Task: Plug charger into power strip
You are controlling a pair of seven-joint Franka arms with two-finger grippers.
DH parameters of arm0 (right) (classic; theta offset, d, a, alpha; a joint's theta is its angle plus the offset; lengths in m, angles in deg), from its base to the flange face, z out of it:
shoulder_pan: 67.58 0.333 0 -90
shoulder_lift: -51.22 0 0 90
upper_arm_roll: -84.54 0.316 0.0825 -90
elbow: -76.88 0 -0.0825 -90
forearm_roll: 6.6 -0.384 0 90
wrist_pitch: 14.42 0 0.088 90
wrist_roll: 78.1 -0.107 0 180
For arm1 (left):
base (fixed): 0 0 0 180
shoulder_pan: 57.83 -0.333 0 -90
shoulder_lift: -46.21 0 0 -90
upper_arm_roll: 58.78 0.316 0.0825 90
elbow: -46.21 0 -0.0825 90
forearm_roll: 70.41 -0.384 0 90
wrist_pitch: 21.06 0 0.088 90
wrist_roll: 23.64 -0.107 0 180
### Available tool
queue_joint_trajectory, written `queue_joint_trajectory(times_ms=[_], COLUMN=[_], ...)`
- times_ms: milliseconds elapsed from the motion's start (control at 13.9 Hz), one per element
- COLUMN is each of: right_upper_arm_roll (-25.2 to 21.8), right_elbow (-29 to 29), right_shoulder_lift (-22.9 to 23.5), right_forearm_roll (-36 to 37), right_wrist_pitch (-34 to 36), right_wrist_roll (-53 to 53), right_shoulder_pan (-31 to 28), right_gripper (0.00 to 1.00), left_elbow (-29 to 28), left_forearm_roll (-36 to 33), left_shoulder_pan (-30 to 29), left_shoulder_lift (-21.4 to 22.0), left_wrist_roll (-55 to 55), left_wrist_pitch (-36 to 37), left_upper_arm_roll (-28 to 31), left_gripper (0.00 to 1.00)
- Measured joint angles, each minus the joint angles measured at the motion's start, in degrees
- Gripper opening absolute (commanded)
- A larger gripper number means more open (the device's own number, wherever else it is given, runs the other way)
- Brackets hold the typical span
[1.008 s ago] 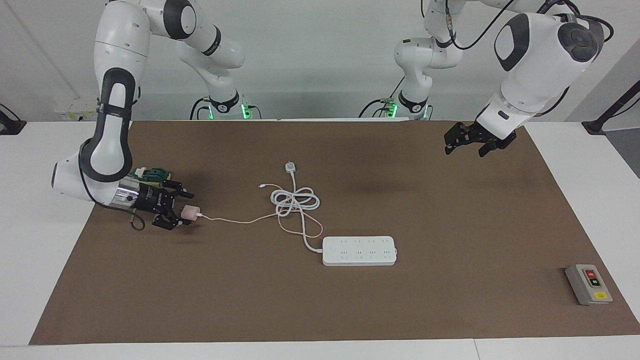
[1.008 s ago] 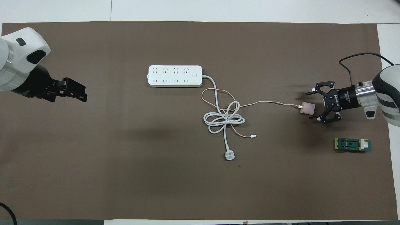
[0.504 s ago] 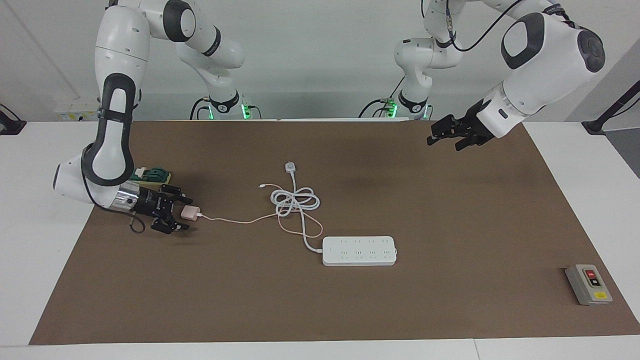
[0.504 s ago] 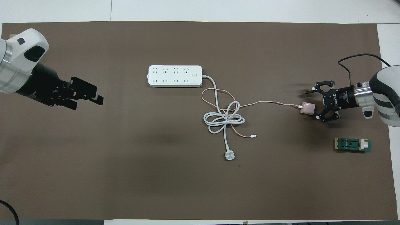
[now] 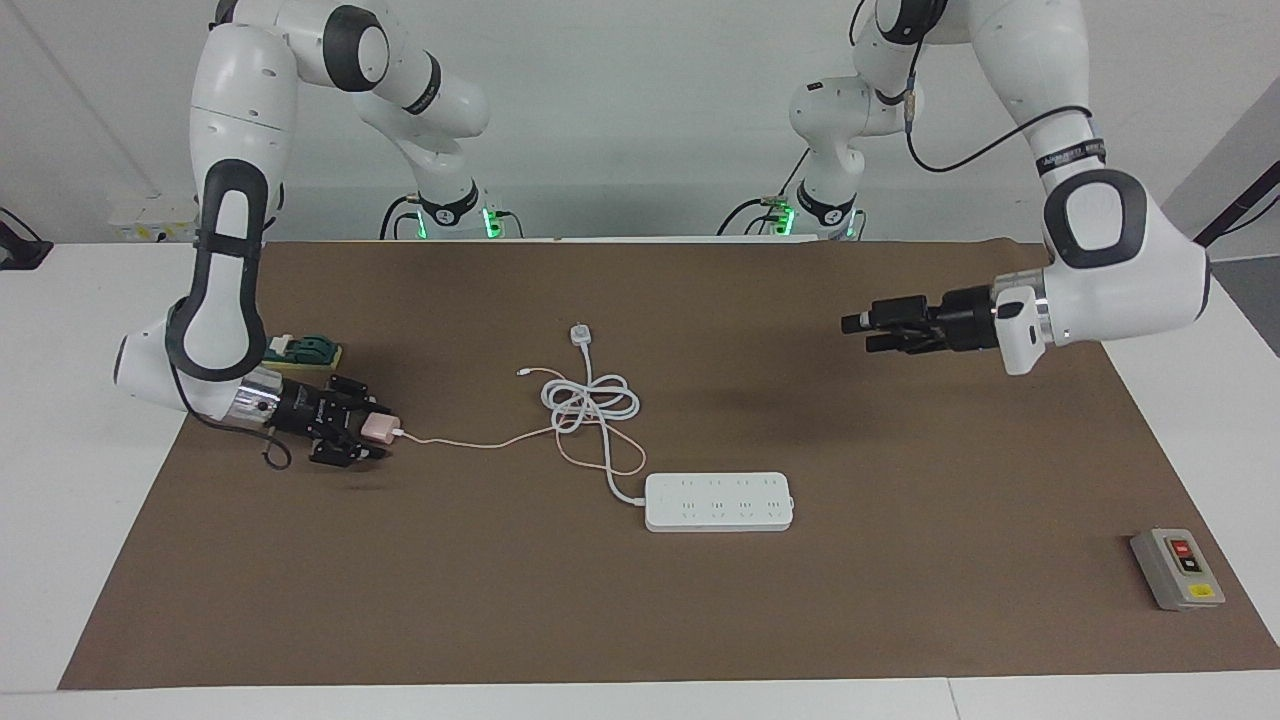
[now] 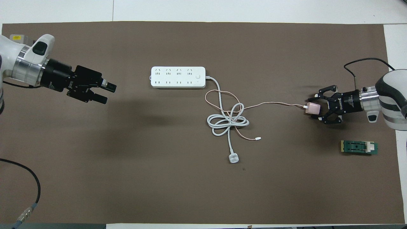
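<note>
Pink charger point(image 5: 378, 427) sits at the right arm's end of the counter with the right gripper point(image 5: 350, 432) jaws closing around it, left gripper point(image 5: 858, 332) spread mid-air, so next is lifting it to the strip point(image 5: 719, 501).
</note>
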Motion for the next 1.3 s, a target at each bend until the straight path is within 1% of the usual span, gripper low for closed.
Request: queue_joint_trajectory(times_ms=[72,288,432,720,1080,1296], right_upper_arm_roll=[0.0,0.0,0.0,0.4,0.7,0.9], right_elbow=[-0.1,-0.1,-0.1,-1.5,-7.3,-11.2], right_shoulder_lift=[0.0,-0.1,-0.1,-0.3,-2.3,-2.8], right_forearm_roll=[-0.2,-0.3,-0.3,-0.3,-0.3,-0.3], right_wrist_pitch=[0.0,0.0,0.1,0.5,3.1,5.0], right_wrist_roll=[0.2,0.4,0.7,-0.2,-9.2,-14.1], right_shoulder_pan=[-0.1,-0.2,-0.1,1.0,7.3,11.1], right_gripper=[0.0,0.0,0.0,0.0,0.0,0.0], left_elbow=[0.0,0.0,0.0,-0.1,-0.2,-1.6], left_forearm_roll=[1.8,7.7,10.3,12.9,17.7,21.1], left_shoulder_pan=[-0.5,-0.6,-0.7,-0.9,-0.8,-0.3], left_shoulder_lift=[-2.3,-6.6,-8.1,-10.1,-11.3,-12.1], left_wrist_roll=[-3.1,-10.0,-13.2,-17.9,-20.7,-23.9], left_wrist_pitch=[0.2,1.3,2.2,2.9,3.1,3.1], left_upper_arm_roll=[0.0,-0.1,-0.2,-0.2,-0.7,-1.0], left_gripper=[1.0,1.0,1.0,1.0,1.0,1.0])
